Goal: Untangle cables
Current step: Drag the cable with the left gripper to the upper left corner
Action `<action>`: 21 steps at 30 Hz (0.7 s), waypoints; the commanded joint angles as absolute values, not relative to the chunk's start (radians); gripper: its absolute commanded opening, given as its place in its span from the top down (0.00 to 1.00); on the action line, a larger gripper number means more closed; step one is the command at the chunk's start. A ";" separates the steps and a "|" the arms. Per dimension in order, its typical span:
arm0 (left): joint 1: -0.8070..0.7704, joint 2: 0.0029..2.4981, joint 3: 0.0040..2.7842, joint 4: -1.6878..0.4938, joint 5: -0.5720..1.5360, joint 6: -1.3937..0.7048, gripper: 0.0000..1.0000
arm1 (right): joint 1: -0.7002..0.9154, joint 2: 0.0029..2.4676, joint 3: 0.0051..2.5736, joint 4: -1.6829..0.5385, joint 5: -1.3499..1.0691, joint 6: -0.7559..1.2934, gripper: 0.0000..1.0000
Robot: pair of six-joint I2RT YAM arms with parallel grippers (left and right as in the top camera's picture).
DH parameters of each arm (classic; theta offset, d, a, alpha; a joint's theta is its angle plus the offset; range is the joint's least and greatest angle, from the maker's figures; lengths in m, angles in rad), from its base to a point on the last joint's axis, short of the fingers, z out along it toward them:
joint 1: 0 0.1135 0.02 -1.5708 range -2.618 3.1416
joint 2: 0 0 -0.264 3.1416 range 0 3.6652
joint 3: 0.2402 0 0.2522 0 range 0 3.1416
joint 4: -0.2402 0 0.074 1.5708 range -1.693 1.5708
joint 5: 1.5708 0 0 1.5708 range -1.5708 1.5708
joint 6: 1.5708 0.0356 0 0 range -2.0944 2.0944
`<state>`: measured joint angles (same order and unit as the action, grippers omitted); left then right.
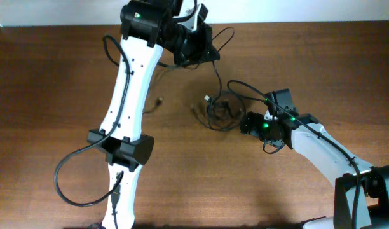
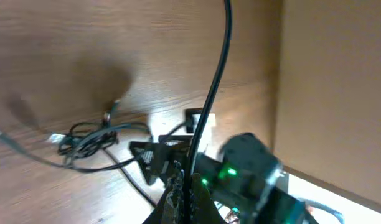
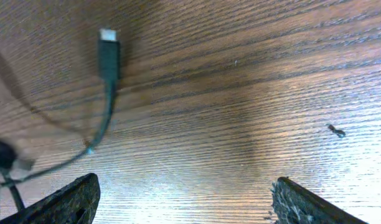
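Hanging in the air, the knot (image 1: 221,109) sat just beside the right gripper (image 3: 184,199), which gaped wide and empty. The left gripper (image 2: 185,190) was pinched shut on one cord (image 2: 218,81). A plug (image 3: 108,53) dangled under the right. Drawing that cord out seemed underway; next, the right likely had to pin the knot.

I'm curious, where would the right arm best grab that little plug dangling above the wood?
Grip the plug by its black body, just behind the pale tip, coming straight down from above. It dangles free above the table, its cord trailing away, so the open right end effector could probably close across its narrow sides.
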<state>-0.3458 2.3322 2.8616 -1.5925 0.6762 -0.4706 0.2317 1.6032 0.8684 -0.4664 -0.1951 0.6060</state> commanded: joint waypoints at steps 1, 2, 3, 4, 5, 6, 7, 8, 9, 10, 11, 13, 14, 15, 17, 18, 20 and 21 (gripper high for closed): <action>-0.342 2.316 3.005 -1.592 0.749 -0.447 1.00 | 0.234 1.608 0.875 -0.473 -0.162 0.606 0.11; -0.339 2.309 3.061 -1.592 0.749 -0.447 1.00 | 0.234 1.608 0.875 -0.480 -0.141 0.607 0.11; -0.335 2.305 3.097 -1.592 0.749 -0.448 1.00 | 0.234 1.608 0.875 -0.482 -0.134 0.607 0.11; -0.330 2.299 3.129 -1.593 0.748 -0.458 1.00 | 0.234 1.609 0.875 -0.484 -0.129 0.607 0.11; -0.316 2.278 3.139 -1.584 0.748 -0.459 1.00 | 0.234 1.610 0.875 -0.484 -0.128 0.607 0.11; -0.299 2.256 3.139 -1.580 0.744 -0.458 1.00 | 0.234 1.610 0.875 -0.484 -0.125 0.607 0.12; -0.281 2.240 3.139 -1.580 0.744 -0.459 1.00 | 0.234 1.610 0.875 -0.484 -0.125 0.607 0.12; -0.263 2.229 3.139 -1.579 0.744 -0.459 1.00 | 0.234 1.610 0.875 -0.484 -0.122 0.607 0.12; -0.235 2.217 3.139 -1.580 0.744 -0.459 1.00 | 0.234 1.610 0.875 -0.484 -0.122 0.607 0.12; -0.219 2.213 3.139 -1.581 0.737 -0.459 1.00 | 0.234 1.610 0.875 -0.483 -0.123 0.607 0.12; -0.210 2.213 3.139 -1.588 0.728 -0.458 1.00 | 0.234 1.610 0.875 -0.482 -0.123 0.607 0.12; -0.234 2.214 3.113 -1.658 0.566 -0.458 1.00 | 0.234 1.610 0.875 -0.462 -0.242 0.541 0.11; -0.262 2.214 3.095 -1.688 0.475 -0.458 1.00 | 0.234 1.610 0.875 -0.432 -0.328 0.494 0.11; -0.295 2.214 3.065 -1.688 0.436 -0.439 1.00 | 0.235 1.610 0.875 -0.397 -0.420 0.474 0.11; -0.366 2.214 3.020 -1.687 0.421 -0.440 1.00 | 0.235 1.610 0.875 -0.344 -0.594 0.453 0.11; -0.392 2.214 3.009 -1.685 0.355 -0.440 1.00 | 0.235 1.610 0.875 -0.320 -0.704 0.393 0.10; -0.406 2.214 3.009 -1.688 0.094 -0.500 1.00 | 0.235 1.610 0.875 -0.296 -0.829 0.344 0.04; -0.406 2.214 3.009 -1.688 0.070 -0.526 1.00 | 0.235 1.610 0.875 -0.279 -0.868 0.344 0.04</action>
<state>-0.4110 2.2360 3.0077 -1.6875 0.3107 -0.4675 0.2317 1.6062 0.8677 -0.3042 -0.6701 0.4088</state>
